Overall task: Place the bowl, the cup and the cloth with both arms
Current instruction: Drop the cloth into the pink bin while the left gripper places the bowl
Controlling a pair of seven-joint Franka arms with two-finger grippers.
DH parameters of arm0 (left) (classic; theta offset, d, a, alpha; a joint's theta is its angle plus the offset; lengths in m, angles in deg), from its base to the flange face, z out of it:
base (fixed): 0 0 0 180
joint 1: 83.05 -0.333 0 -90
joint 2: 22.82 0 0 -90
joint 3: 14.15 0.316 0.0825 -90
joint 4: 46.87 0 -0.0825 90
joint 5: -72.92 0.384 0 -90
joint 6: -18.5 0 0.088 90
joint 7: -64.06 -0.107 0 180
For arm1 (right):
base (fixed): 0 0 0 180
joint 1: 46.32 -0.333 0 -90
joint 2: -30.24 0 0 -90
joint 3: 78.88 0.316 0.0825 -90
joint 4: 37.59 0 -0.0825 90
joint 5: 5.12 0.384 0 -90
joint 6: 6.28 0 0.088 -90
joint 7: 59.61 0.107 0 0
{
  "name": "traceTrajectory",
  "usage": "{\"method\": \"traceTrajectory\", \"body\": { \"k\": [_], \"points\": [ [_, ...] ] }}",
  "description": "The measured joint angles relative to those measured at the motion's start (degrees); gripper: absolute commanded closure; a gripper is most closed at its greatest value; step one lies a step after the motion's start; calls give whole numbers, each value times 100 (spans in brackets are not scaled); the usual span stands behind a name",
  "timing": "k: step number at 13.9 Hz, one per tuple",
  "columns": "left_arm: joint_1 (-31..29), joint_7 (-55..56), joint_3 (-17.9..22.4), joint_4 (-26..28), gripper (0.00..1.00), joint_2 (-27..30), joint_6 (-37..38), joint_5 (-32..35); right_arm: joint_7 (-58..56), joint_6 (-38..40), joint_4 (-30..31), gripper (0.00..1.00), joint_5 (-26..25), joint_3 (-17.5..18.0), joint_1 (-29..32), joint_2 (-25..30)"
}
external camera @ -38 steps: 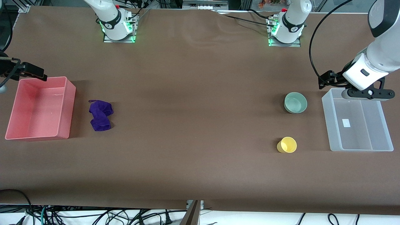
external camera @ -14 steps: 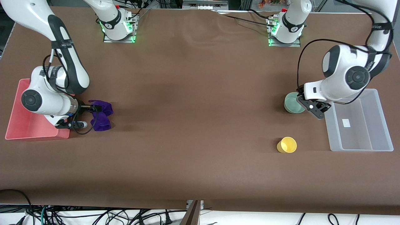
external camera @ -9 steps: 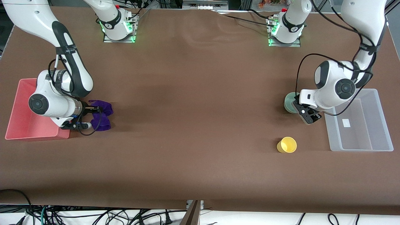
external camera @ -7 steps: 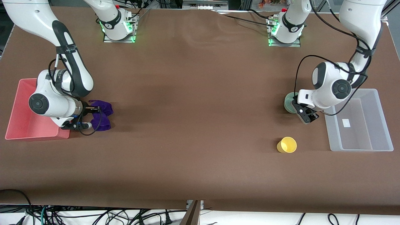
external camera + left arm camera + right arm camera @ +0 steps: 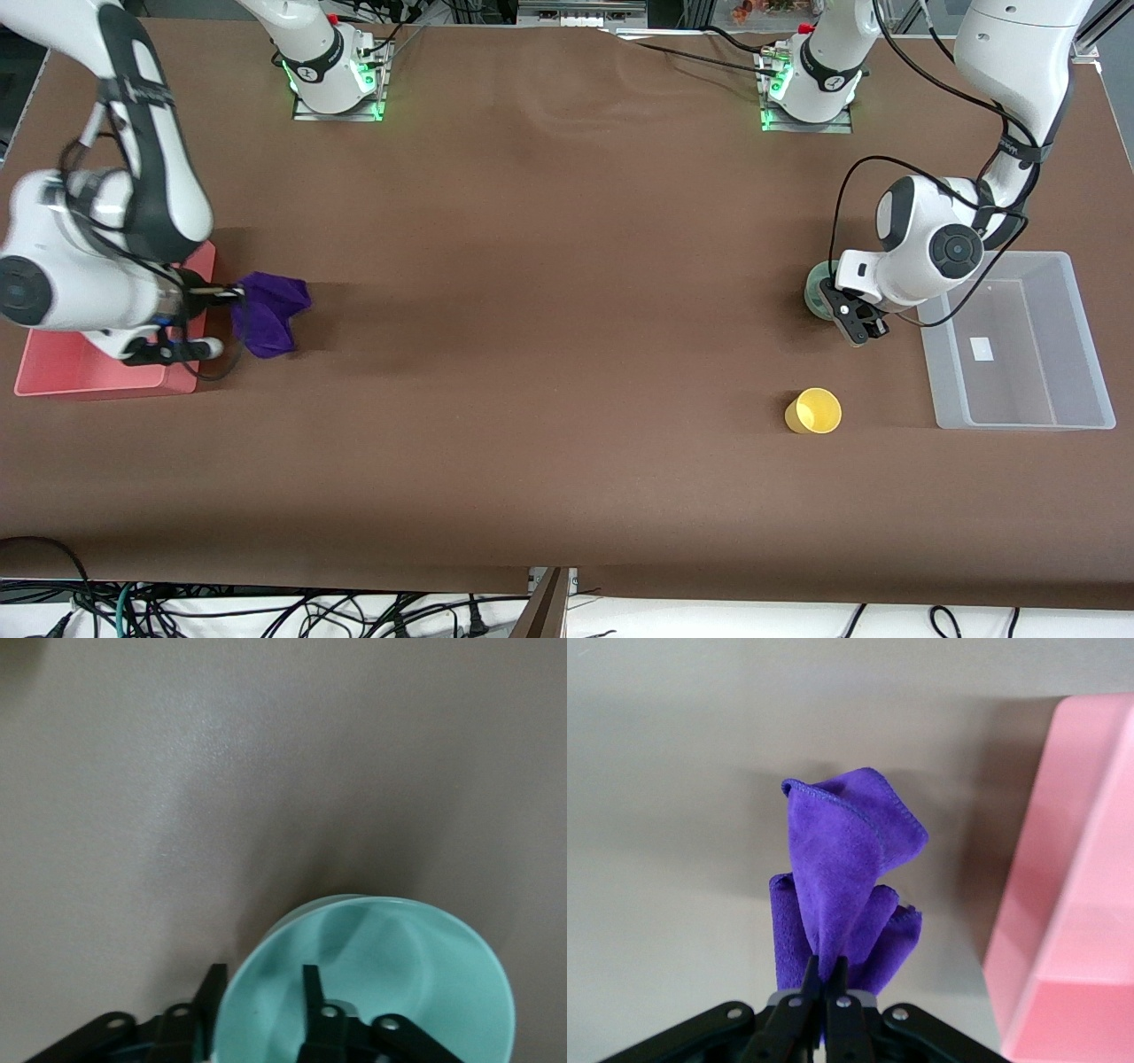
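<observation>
Over the bench beside the pink bin (image 5: 53, 377), my right hand (image 5: 824, 979) is pinched tight on the cloth (image 5: 264, 310); carry it well above the bin wall before letting go. My left hand (image 5: 261, 1010) straddles the bowl (image 5: 390, 983) rim, one finger inside, still closing on it; once gripped, lift straight up, level, toward the clear bin (image 5: 1094, 354). Cup (image 5: 813, 411) waits nearer the camera.

Bench (image 5: 549, 354): brown cover.
Cloth (image 5: 266, 312): purple, hanging bunched from the right end effector (image 5: 223, 291), beside the pink bin (image 5: 106, 377).
Bowl (image 5: 817, 294): mint green, mostly hidden under the left end effector (image 5: 849, 321), which is at its rim.
Cup (image 5: 813, 411): yellow, upright, nearer the camera than the bowl.
Clear bin (image 5: 1019, 416): at the left arm's end, beside the bowl.
</observation>
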Motion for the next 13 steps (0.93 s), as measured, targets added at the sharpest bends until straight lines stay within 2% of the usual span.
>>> {"method": "traceTrajectory", "body": {
  "k": [2, 5, 9, 11, 13],
  "points": [
    [5, -78, -2, -98, 100, 34, 87, 0, -430, 695, -485, 100, -36, -208, 7, 101],
    [18, -163, -13, -640, 100, 164, 1106, 0, -1427, 1344, -937, 100, -361, -776, 34, 168],
    [2, -225, 5, -2171, 100, 337, 3422, 1, -2707, 1241, -1052, 100, -661, -1562, 139, 139],
    [-125, -435, 76, -2670, 100, 353, 3910, 44, -2953, 1056, -978, 100, -663, -1693, 310, 19],
    [-548, -789, 111, -2862, 100, 294, 3956, 397, -2957, 925, -792, 100, -658, -1703, 387, -234]
  ]
}}
